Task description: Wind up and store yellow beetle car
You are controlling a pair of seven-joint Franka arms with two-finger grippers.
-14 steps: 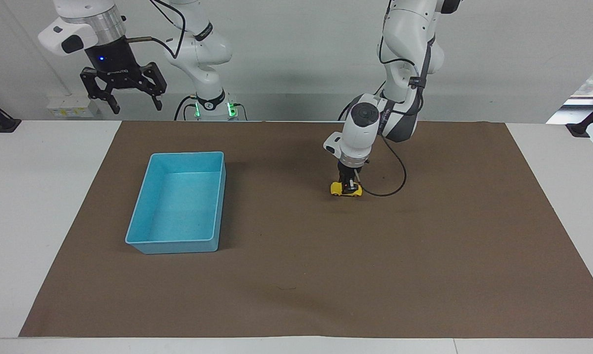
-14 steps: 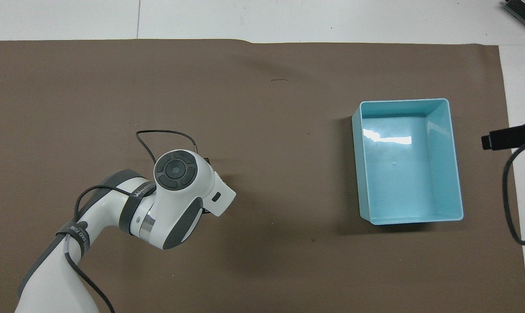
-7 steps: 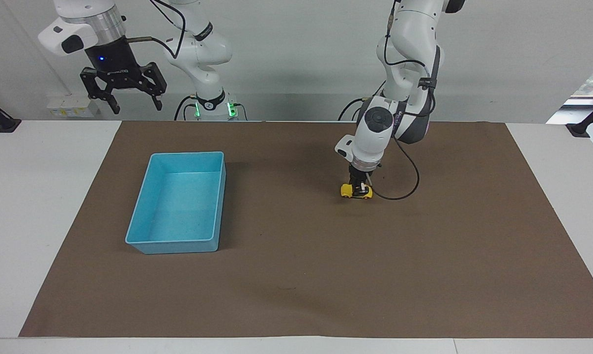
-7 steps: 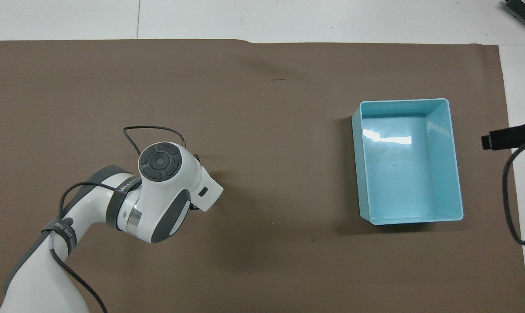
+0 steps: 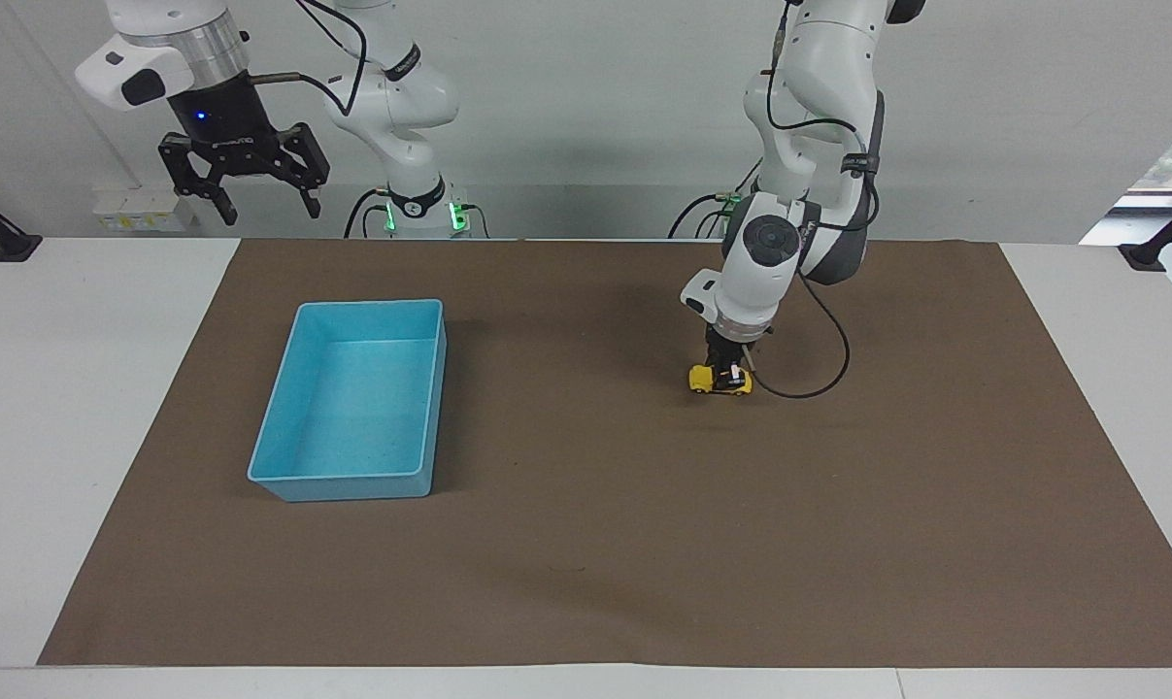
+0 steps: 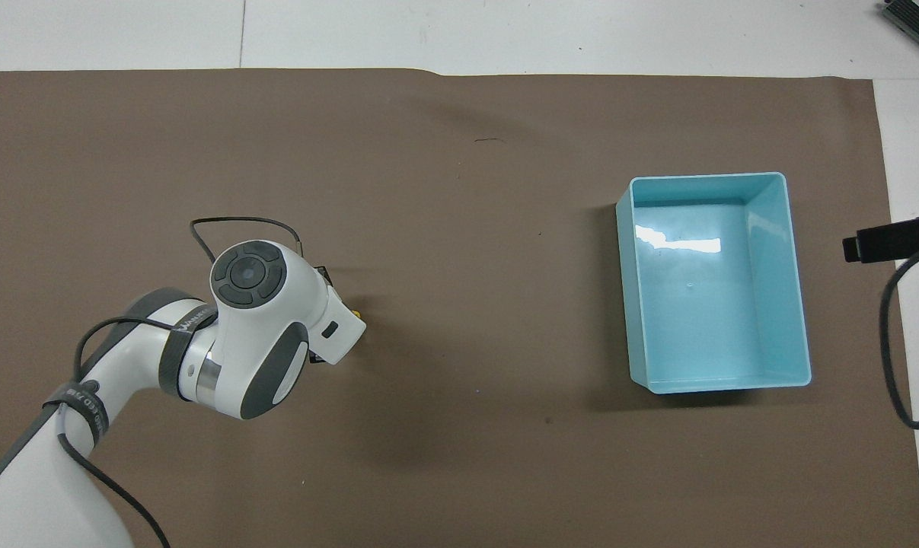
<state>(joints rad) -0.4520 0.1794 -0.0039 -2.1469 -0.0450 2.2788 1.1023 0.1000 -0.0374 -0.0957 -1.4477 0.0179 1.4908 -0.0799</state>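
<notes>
So the left gripper (image 5: 723,374) is clamping down on the yellow beetle car (image 5: 720,380), which is sitting wheels-down on the brown mat (image 5: 586,582), closer to the mat's robot-side edge and toward the left arm's end. The right gripper (image 5: 244,199) is waiting up in the air off the mat's corner, fingers spread. The blue bin (image 5: 284,427) is sitting well apart from the car.

White table (image 5: 90,408), brown mat (image 5: 644,544)

Left tool (image 5: 724,374) dragged yellow beetle car (image 5: 720,380) toward its end.
</notes>
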